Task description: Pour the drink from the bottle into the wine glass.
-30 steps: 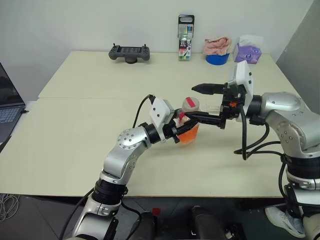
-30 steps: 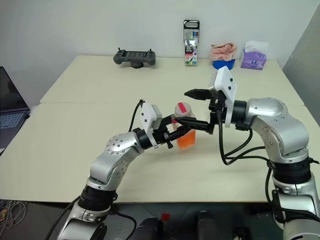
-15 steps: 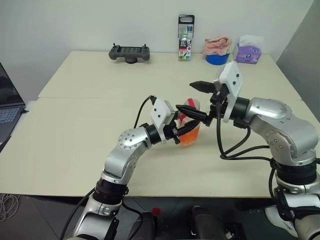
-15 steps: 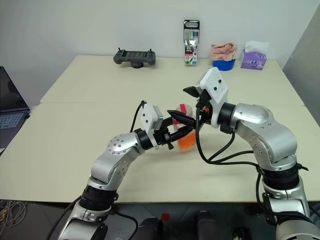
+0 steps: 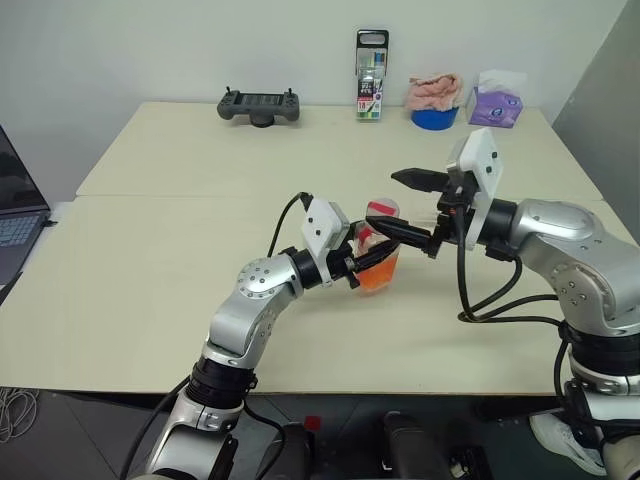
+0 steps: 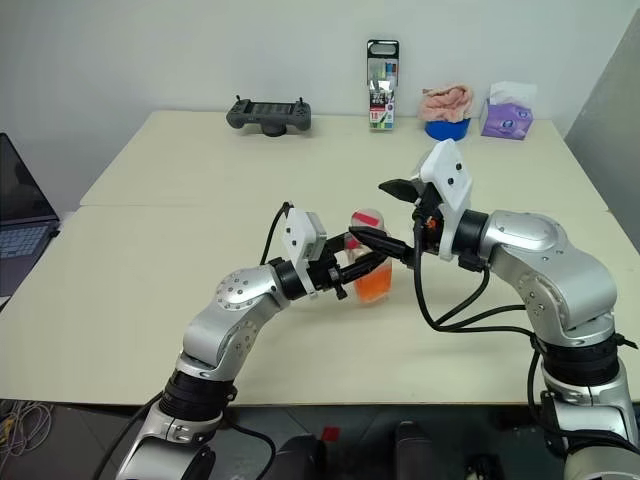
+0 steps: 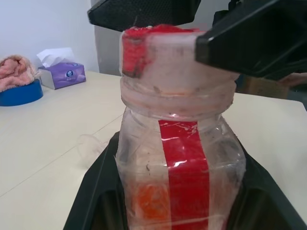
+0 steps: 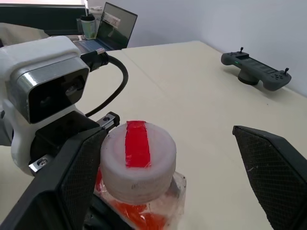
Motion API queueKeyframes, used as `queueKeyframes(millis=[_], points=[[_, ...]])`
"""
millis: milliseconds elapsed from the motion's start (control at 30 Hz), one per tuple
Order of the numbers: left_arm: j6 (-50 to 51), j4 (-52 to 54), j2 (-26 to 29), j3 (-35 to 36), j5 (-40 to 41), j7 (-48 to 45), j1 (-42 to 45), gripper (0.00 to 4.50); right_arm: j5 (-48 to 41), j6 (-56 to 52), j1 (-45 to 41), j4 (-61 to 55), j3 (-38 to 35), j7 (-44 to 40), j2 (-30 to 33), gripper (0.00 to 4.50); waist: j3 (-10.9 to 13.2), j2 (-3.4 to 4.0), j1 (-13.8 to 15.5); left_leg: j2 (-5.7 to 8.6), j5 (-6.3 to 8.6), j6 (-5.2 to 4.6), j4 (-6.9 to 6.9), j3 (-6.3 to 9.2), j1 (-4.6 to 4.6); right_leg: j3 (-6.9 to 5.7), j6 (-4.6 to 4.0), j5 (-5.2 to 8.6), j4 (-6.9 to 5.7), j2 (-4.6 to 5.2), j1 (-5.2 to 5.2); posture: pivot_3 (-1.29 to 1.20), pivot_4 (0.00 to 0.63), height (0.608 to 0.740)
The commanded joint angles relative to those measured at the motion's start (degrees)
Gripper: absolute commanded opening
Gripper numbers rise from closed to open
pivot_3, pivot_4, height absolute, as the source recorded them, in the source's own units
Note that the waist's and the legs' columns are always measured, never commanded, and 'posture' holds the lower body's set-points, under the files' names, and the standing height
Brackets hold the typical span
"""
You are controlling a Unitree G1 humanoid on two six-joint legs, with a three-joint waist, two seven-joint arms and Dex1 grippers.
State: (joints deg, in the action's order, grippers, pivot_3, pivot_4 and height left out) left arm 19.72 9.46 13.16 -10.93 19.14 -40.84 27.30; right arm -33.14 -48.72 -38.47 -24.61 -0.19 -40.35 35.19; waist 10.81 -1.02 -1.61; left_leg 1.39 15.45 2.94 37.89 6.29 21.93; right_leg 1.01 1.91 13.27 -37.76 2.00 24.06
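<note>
Bottle [image 5: 379, 250] sits mid-table clenched in my left gripper [image 5: 372, 258], while my right gripper [image 5: 400, 205], swung back from nearer the cap, straddles it spread wide, ready to unscrew.

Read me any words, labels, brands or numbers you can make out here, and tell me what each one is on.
None can be read.
Bottle: plain red tape strip on body and cap, no lettering.
Marker pack: has print, too small to read.
Tissue box: has a printed mark, too blurred to read.
Controller: no legible marking.
</note>
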Motion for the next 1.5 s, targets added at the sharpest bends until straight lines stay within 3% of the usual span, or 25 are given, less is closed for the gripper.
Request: queueKeyframes(millis=[33, 433, 667, 933, 1267, 1500], points=[[-1.2, 2.7, -0.2, 0.3, 0.8, -0.6, 0.7, 1.81, -2.2, -0.1, 0.9, -2.4, -2.6, -1.0, 1.3, 4.50, 0.0, 0.00, 0.0, 0.00, 0.00, 0.00, 0.00, 0.00, 0.00, 0.00, 0.01, 0.00, 0.00, 0.00, 0.00, 0.00, 0.150, 0.740], [-1.0, 2.5, 0.1, 0.5, 0.7, -1.0, 0.8, 1.81, -7.0, -0.1, 2.2, -4.8, -3.4, -2.3, 2.9, 4.50, 0.0, 0.00, 0.0, 0.00, 0.00, 0.00, 0.00, -0.01, 0.00, 0.01, 0.05, 0.03, 0.01, -0.01, -0.01, 0.00, 0.150, 0.740], [-1.2, 2.0, 0.0, 0.5, 0.6, -1.1, 1.3, 1.81, -2.8, 1.3, -0.1, -2.1, 0.4, 2.8, -0.4, 4.50, 0.0, 0.00, 0.0, -0.01, 0.00, 0.00, 0.00, 0.01, 0.00, 0.00, 0.04, 0.02, 0.00, -0.02, 0.00, 0.00, 0.150, 0.740], [-1.2, 2.1, -0.3, 0.4, 0.4, -0.9, 1.2, 1.81, -0.1, 3.3, -1.4, 0.0, 3.3, 2.9, -3.0, 4.50, 0.0, 0.00, 0.0, -0.01, 0.00, 0.00, 0.00, 0.01, 0.00, 0.01, 0.01, 0.01, 0.00, -0.02, 0.00, 0.00, 0.150, 0.740], [-1.5, 1.8, -0.4, 0.5, 0.2, -0.7, 1.2, 1.81, 0.2, 3.1, -0.6, 0.8, 0.8, 3.1, -2.4, 4.50, 0.0, 0.00, 0.0, -0.01, 0.00, 0.00, 0.00, 0.01, 0.00, 0.01, -0.01, -0.01, 0.00, -0.02, 0.00, 0.00, 0.150, 0.740], [-1.6, 1.8, -0.1, 0.6, 0.1, -0.7, 1.1, 1.81, -4.7, 0.4, 2.6, -2.8, -2.4, 2.1, -0.7, 4.50, 0.0, 0.00, 0.0, 0.00, 0.00, 0.00, 0.00, 0.01, 0.01, 0.02, -0.01, -0.01, 0.00, -0.02, -0.01, 0.00, 0.150, 0.740]])
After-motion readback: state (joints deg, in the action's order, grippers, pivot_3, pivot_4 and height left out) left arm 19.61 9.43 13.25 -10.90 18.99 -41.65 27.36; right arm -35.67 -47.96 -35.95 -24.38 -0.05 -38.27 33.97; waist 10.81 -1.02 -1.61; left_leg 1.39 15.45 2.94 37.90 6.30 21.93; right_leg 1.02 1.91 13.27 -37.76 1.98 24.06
